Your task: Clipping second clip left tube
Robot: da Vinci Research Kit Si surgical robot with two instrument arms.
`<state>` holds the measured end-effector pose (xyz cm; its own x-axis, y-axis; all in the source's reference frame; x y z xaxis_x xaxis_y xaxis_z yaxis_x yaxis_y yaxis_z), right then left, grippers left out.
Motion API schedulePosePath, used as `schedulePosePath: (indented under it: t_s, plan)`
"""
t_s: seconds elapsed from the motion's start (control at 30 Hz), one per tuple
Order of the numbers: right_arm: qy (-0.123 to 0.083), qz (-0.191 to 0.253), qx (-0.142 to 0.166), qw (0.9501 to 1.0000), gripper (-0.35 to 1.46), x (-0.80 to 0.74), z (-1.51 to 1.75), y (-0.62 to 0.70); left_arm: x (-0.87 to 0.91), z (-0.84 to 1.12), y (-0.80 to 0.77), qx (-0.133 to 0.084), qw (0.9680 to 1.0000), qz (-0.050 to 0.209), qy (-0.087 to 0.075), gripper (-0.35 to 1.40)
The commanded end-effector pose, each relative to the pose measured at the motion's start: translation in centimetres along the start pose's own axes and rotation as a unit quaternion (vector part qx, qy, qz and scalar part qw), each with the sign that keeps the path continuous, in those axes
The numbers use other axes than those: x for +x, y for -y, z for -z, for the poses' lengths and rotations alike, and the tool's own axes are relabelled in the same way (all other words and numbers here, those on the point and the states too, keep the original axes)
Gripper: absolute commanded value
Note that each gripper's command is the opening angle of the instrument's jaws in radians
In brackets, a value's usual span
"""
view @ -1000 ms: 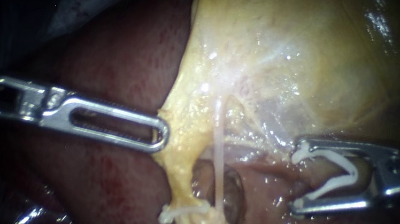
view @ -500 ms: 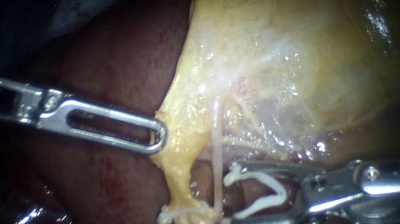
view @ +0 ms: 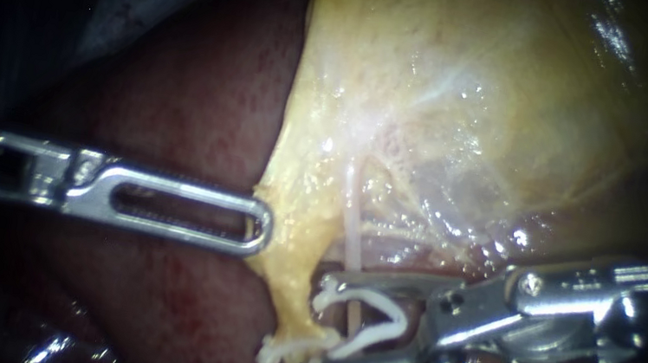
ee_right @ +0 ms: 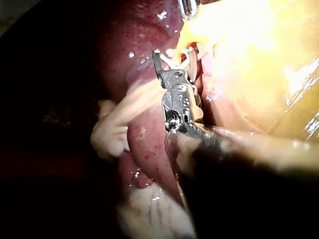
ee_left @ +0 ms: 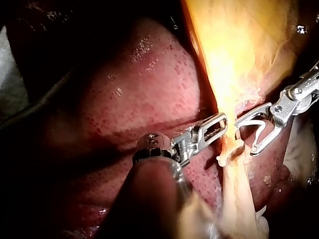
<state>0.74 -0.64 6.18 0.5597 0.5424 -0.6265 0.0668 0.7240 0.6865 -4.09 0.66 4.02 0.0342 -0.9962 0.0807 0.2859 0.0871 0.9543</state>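
- Left instrument [view: 260, 228] is gripping the edge of the gallbladder [view: 461, 99], jaws closed on it.
- Right instrument [view: 316, 327] is holding a white clip [view: 371, 317] between its jaws, its tips just reaching the left tube [view: 352, 234].

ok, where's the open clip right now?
Endoscope view, lower centre: the open clip sits in the jaws of the right instrument, in front of the thin pale tube just above the other clip.

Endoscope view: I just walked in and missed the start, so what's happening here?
The right instrument holds an open clip in its jaws, in front of the thin pale tube and just above a closed clip. The open clip is not yet squeezed shut. The left instrument has its tip at the edge of the gallbladder, beside the liver.
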Motion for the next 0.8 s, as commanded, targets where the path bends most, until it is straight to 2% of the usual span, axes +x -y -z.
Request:
schedulePosePath:
  t_s: [0.03,0.2,0.47,0.8]
  plan:
    - [0.000,0.000,-0.001,1.0000,0.55,-0.01,-0.01,-0.02,0.00,0.00,0.01,0.001,1.0000,0.000,0.000,-0.35]
    - [0.000,0.000,-0.002,1.0000,0.56,-0.01,-0.05,-0.08,0.01,0.00,0.03,0.001,1.0000,0.000,-0.001,-0.35]
    - [-0.001,-0.001,-0.001,1.0000,0.55,-0.04,-0.14,-0.11,0.02,-0.01,0.06,0.002,1.0000,0.000,-0.003,-0.35]
    - [0.004,-0.014,0.018,0.9997,0.54,-0.12,-0.48,-0.10,0.03,-0.02,0.07,0.004,1.0000,0.000,-0.005,-0.35]
